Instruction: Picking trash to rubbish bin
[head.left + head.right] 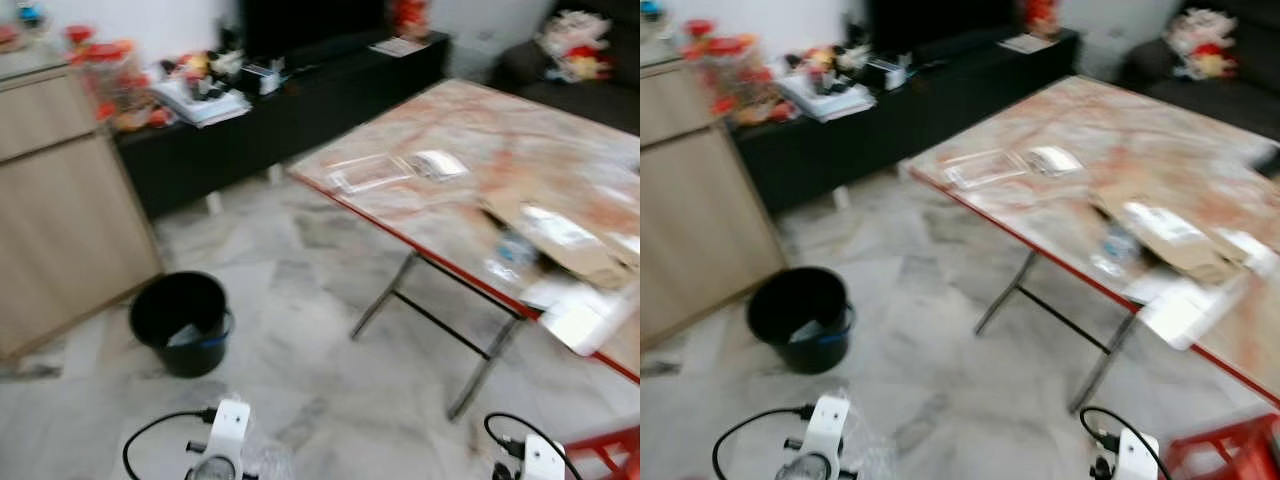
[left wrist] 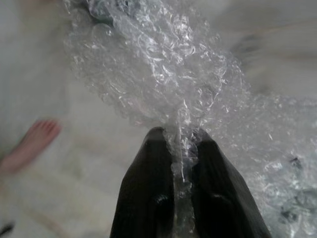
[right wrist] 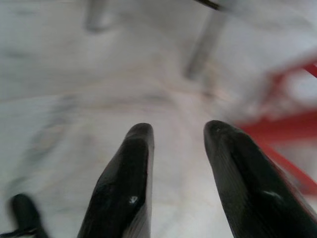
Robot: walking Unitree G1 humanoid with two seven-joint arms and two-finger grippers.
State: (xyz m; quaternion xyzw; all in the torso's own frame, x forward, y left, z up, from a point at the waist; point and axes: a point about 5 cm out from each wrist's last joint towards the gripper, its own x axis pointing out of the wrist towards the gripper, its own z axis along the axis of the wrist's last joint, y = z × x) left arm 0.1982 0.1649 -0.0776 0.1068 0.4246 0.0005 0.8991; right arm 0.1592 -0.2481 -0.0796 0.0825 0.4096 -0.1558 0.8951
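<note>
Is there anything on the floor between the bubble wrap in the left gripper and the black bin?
Nothing visible. The left gripper is shut on the clear crumpled bubble wrap, and only bare marble floor lies before the round black plastic bin.

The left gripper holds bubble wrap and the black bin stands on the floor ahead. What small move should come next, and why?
Probably a step forward and slightly left, toward the black bin. The left gripper is shut on the bubble wrap, so the grasp looks done, but the bin still stands some way ahead on the floor. The right gripper hangs open, holding nothing.
</note>
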